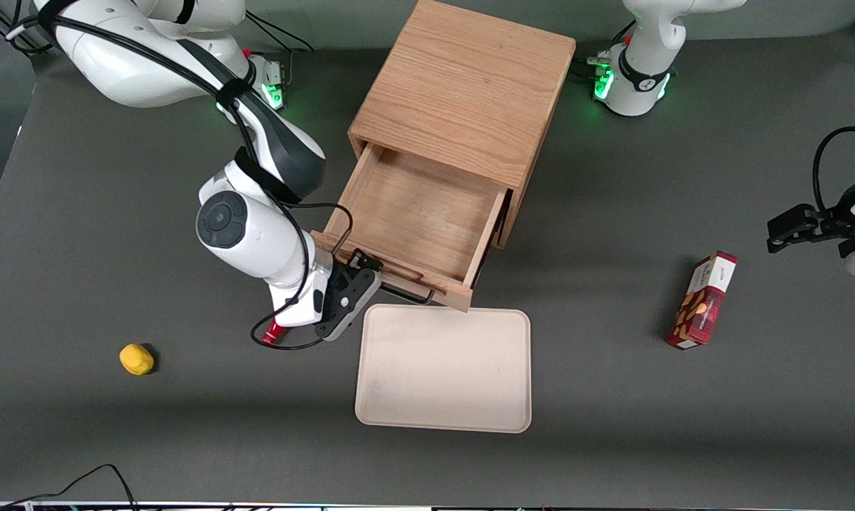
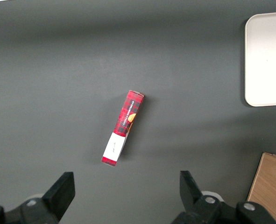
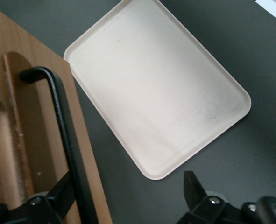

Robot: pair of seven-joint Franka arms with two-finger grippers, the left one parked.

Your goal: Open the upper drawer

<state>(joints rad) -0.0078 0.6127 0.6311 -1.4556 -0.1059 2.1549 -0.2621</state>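
Note:
The upper drawer (image 1: 420, 213) of the light oak cabinet (image 1: 463, 99) stands pulled far out, its inside bare. Its black wire handle (image 1: 406, 292) runs along the drawer front, nearest the front camera. My right gripper (image 1: 360, 284) is at the handle's end toward the working arm's side. In the right wrist view the gripper (image 3: 128, 182) is open: one finger (image 3: 63, 193) lies against the drawer front beside the handle bar (image 3: 65, 135), the other finger (image 3: 194, 191) hangs over the dark table. The lower drawer is hidden under the upper one.
A cream tray (image 1: 445, 369) lies on the table just in front of the open drawer; it also shows in the right wrist view (image 3: 156, 88). A small yellow object (image 1: 136, 359) lies toward the working arm's end. A red box (image 1: 704, 301) lies toward the parked arm's end.

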